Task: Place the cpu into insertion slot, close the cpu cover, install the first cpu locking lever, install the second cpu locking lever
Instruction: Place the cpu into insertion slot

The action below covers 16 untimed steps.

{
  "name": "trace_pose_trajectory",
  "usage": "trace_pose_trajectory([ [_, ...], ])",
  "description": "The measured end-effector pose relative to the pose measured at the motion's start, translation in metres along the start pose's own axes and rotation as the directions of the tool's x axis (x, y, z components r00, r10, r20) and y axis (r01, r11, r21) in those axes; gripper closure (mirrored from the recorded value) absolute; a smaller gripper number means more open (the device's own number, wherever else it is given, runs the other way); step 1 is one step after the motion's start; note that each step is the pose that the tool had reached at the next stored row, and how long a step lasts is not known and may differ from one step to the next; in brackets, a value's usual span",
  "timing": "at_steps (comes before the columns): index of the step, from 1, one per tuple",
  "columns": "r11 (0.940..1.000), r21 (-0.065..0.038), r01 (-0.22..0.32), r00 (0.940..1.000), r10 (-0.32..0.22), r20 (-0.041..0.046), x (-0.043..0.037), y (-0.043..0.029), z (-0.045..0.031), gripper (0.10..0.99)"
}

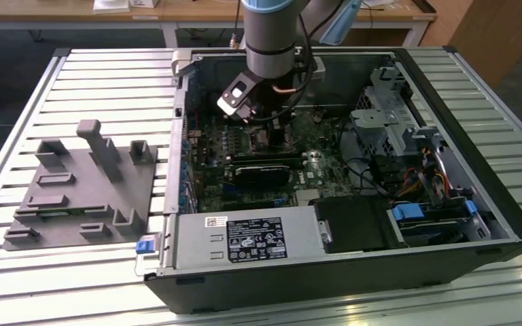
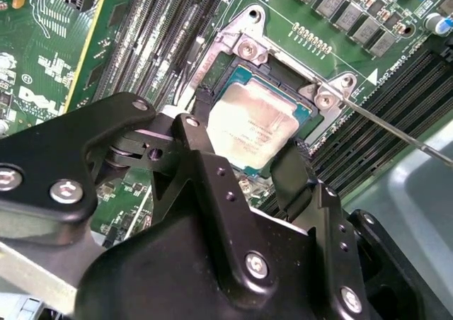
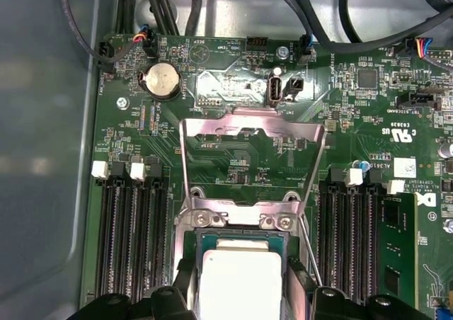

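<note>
Cpu [image 2: 251,125] lies flat in the insertion slot [image 2: 228,69] on the green board [image 3: 127,143], pale metal face up. The gripper [image 2: 248,132] straddles it from two opposite sides. Whether it clamps the chip or stands just clear of it cannot be told. The cpu cover [image 3: 248,127] is swung open, away from the socket. A thin wire lever [image 2: 396,132] runs out beside the socket corner.

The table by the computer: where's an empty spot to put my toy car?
In the exterior view, bare slats lie along the table's far side, beyond the grey holder, and at the near edge in front of the computer case. Inside the case it is crowded: the arm, green board and cables.
</note>
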<state>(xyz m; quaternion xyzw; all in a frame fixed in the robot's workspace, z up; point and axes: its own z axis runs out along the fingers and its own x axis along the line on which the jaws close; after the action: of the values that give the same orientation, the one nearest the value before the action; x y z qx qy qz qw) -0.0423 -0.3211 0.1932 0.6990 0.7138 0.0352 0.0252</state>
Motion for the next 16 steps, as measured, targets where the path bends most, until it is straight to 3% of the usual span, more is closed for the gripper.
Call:
trace_pose_trajectory([
  [6, 1.0000, 0.005, 0.000, 1.0000, 0.000, -0.0008, 0.0001, 0.0013, -0.0061, 0.471],
  [10, 0.9998, 0.018, 0.000, 1.0000, 0.000, -0.0014, 0.0001, 0.0041, -0.0098, 0.486],
  [16, 0.9994, 0.034, -0.001, 1.0000, 0.001, -0.0019, 0.0001, 0.0075, -0.0111, 0.725],
])
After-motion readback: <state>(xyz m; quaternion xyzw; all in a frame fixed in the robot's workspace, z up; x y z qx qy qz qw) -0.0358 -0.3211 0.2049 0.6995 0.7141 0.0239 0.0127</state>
